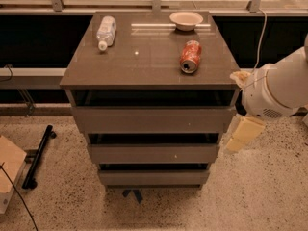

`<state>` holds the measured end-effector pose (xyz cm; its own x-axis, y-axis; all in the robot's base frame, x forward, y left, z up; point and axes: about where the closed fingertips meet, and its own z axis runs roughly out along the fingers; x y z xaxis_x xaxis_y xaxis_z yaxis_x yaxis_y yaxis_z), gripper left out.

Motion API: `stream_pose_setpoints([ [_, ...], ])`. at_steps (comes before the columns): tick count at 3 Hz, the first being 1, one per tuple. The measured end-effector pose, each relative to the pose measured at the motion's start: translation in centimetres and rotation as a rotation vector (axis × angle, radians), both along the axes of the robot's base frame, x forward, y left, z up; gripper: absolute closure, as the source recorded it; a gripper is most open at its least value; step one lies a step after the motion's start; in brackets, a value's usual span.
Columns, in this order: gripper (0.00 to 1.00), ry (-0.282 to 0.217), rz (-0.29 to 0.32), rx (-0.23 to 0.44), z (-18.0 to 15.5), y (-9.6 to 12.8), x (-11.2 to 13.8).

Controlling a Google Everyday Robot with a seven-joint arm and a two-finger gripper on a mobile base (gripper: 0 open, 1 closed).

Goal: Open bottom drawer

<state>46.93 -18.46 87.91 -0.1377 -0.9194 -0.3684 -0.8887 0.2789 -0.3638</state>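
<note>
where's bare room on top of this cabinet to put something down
Bare: the middle of the cabinet top, between the water bottle and soda can, and its front-left corner. Crowded: the right side, bowl behind can. The gripper hangs right of the middle drawer.

hand (243, 134) right of cabinet (149, 120): blurred | arm (281, 88): cut by right edge

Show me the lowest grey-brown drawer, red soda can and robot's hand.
Lowest grey-brown drawer (154, 178): camera view, front panel.
Red soda can (190, 56): camera view, its side.
Hand (237, 141): camera view, its tip, right of drawers.
</note>
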Motion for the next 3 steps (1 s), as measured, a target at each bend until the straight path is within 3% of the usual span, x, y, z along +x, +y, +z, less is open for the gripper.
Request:
stream_pose_setpoints([
  [1, 0.00, 0.000, 0.000, 0.000, 0.0, 0.0, 0.0],
  [2, 0.00, -0.001, -0.019, -0.059, -2.9, 1.1, -0.1],
  [3, 0.00, -0.003, -0.038, -0.068, -6.5, 1.6, -0.2],
])
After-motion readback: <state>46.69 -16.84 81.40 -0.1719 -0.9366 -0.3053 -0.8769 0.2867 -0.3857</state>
